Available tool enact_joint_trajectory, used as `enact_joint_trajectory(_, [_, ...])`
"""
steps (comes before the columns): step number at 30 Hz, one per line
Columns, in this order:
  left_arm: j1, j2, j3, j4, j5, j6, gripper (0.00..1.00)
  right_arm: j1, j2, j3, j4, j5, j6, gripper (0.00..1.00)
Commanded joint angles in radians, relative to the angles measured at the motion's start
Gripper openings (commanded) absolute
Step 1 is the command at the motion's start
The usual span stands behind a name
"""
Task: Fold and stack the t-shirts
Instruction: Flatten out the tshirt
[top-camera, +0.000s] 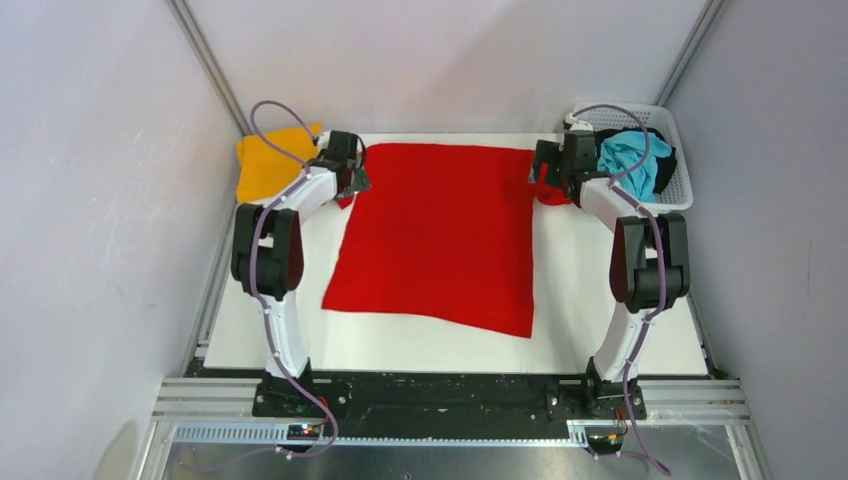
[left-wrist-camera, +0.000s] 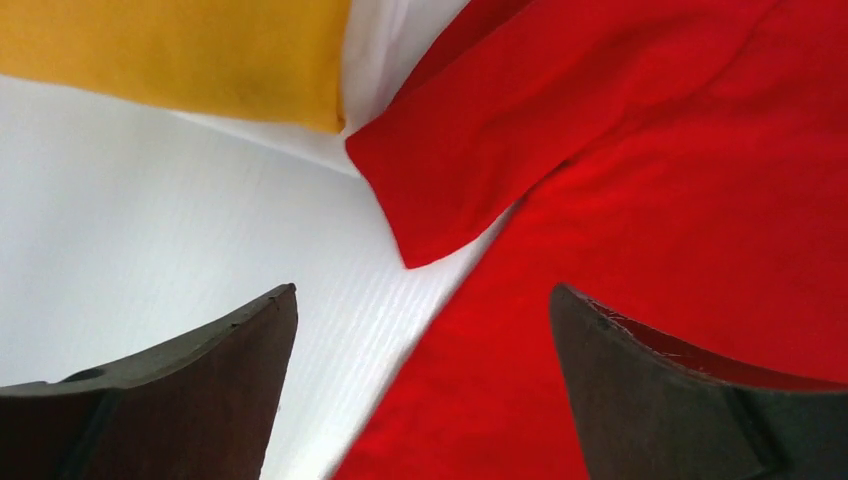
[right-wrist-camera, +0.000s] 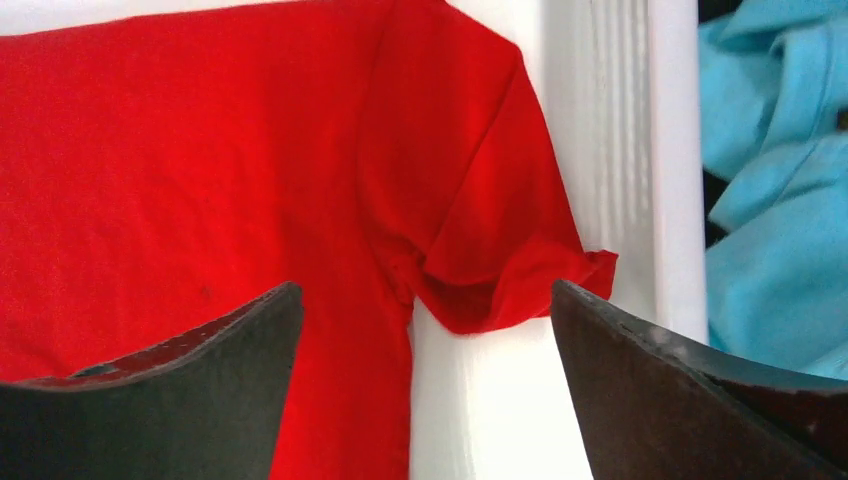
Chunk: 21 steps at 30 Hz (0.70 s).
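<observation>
A bright red t-shirt (top-camera: 440, 235) lies spread flat on the white table, hem towards me. My left gripper (top-camera: 350, 180) is open and empty above its left sleeve (left-wrist-camera: 450, 170), by the armpit edge. My right gripper (top-camera: 545, 170) is open and empty above the crumpled right sleeve (right-wrist-camera: 490, 240). An orange-yellow t-shirt (top-camera: 268, 160) lies folded at the far left; it also shows in the left wrist view (left-wrist-camera: 180, 50). A turquoise t-shirt (top-camera: 628, 160) lies in the basket over black cloth; it also shows in the right wrist view (right-wrist-camera: 770, 200).
A white plastic lattice basket (top-camera: 672, 150) stands at the far right corner of the table, its white wall (right-wrist-camera: 672, 150) close to my right gripper. Grey enclosure walls stand on both sides and behind. Bare white table (top-camera: 420, 345) runs along the near edge.
</observation>
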Motion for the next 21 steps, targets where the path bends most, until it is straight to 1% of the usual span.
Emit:
enact_joint_trajectory(1, [0.005,-0.073,0.066,0.016,0.080,-0.004,1.00,0.017,-0.035,0.106,0.028,0.037,-0.025,0.99])
enact_joint_trajectory(6, [-0.003,-0.190,-0.023,0.016,0.127,-0.032,1.00,0.062,-0.109,0.097,-0.080,0.112,-0.024,0.99])
enact_joint_trajectory(10, [-0.033,-0.328,-0.178,0.019,0.132,-0.074,1.00,0.131,-0.175,0.047,-0.172,0.127,-0.008,0.99])
enact_joint_trajectory(13, [-0.071,-0.439,-0.325,0.018,0.119,-0.099,1.00,0.163,-0.218,-0.032,-0.230,0.092,0.063,0.99])
enact_joint_trajectory(16, [-0.109,-0.533,-0.453,0.029,0.118,-0.132,1.00,0.210,-0.261,-0.119,-0.227,0.017,0.101,0.99])
enact_joint_trajectory(19, [-0.118,-0.618,-0.587,0.049,0.115,-0.156,1.00,0.270,-0.315,-0.216,-0.210,0.008,0.126,0.99])
enact_joint_trajectory(21, [-0.118,-0.636,-0.649,0.075,0.124,-0.166,1.00,0.316,-0.345,-0.270,-0.202,0.027,0.147,0.99])
